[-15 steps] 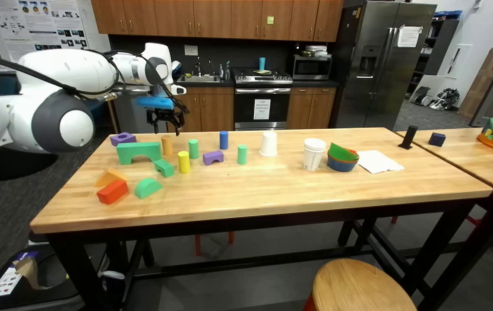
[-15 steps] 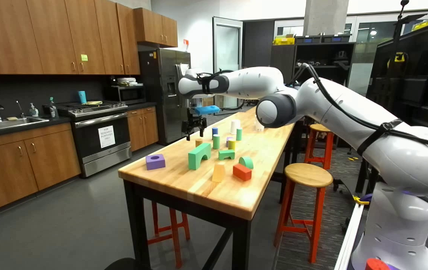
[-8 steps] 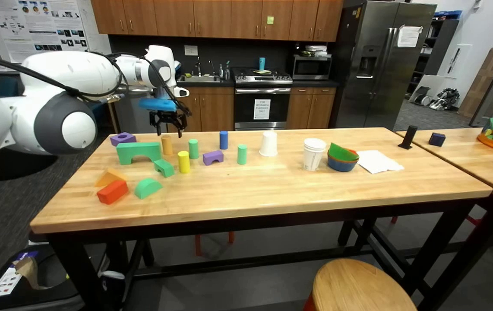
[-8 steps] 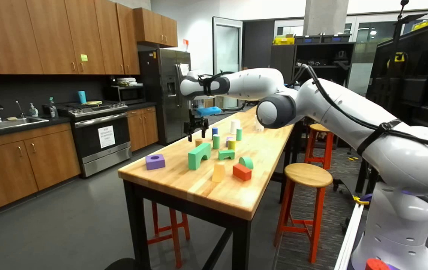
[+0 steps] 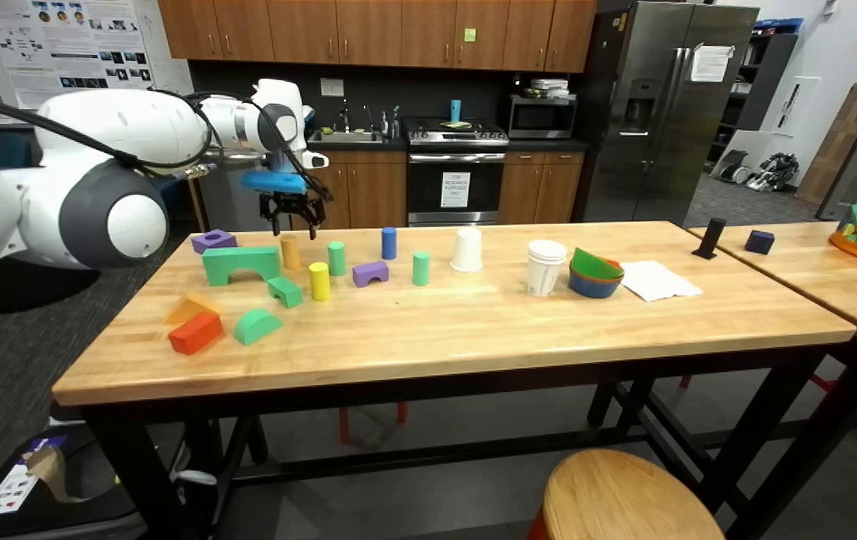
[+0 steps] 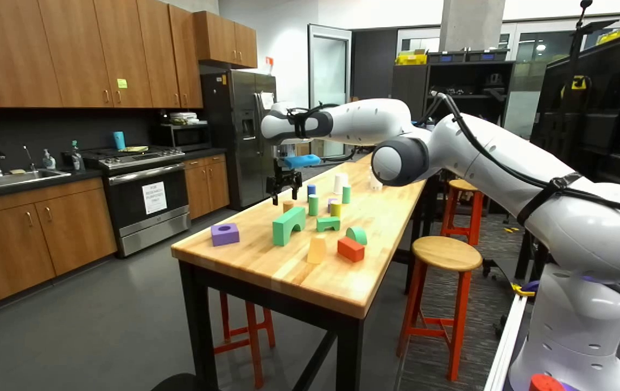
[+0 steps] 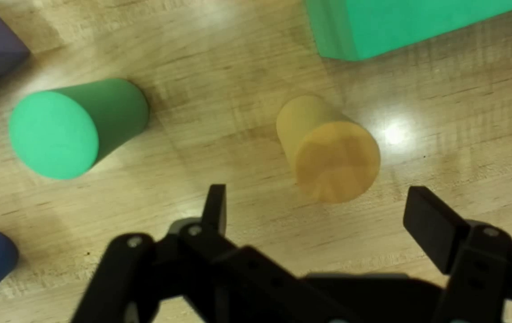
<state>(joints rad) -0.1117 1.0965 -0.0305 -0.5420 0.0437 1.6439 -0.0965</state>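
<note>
On a butcher-block tabletop (image 5: 428, 322), an orange cylinder (image 7: 337, 162) stands upright near wide-spread, empty jaws, which would probably do best centring over it before descending.

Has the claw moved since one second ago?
Yes, slightly: in an exterior view, the claw has shifted toward the picture's right and a little down, against the unmoved orange cylinder.
</note>
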